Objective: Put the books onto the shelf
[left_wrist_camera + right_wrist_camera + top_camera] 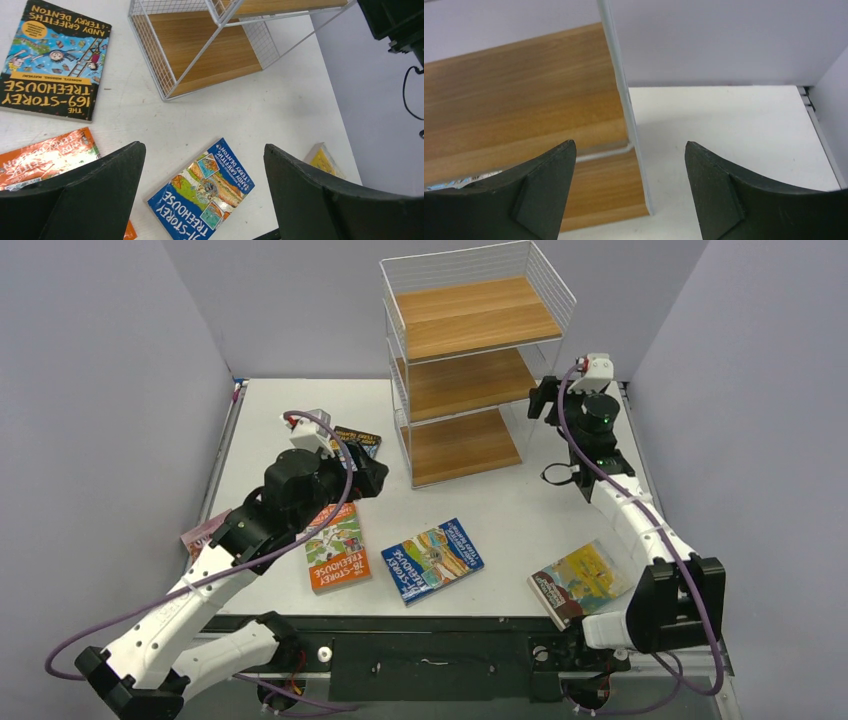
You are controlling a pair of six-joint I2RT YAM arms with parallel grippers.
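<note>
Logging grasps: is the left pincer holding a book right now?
No, the left pincer stands open and empty; the blue book seen between its jaws lies flat on the table.

The shelf is white wire mesh with smooth, light wooden boards. The books have glossy paper covers. The bench is matt white and the left gripper matt black plastic.

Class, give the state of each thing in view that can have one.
shelf: upright, no book seen on it.
orange book: closed, flat on table.
blue book: closed, flat on table.
yellow book: closed, flat on table.
dark book: closed, flat beside shelf.
pink book: mostly hidden, at table's edge.
left gripper: jaws open, empty.
right gripper: jaws open, empty.
</note>
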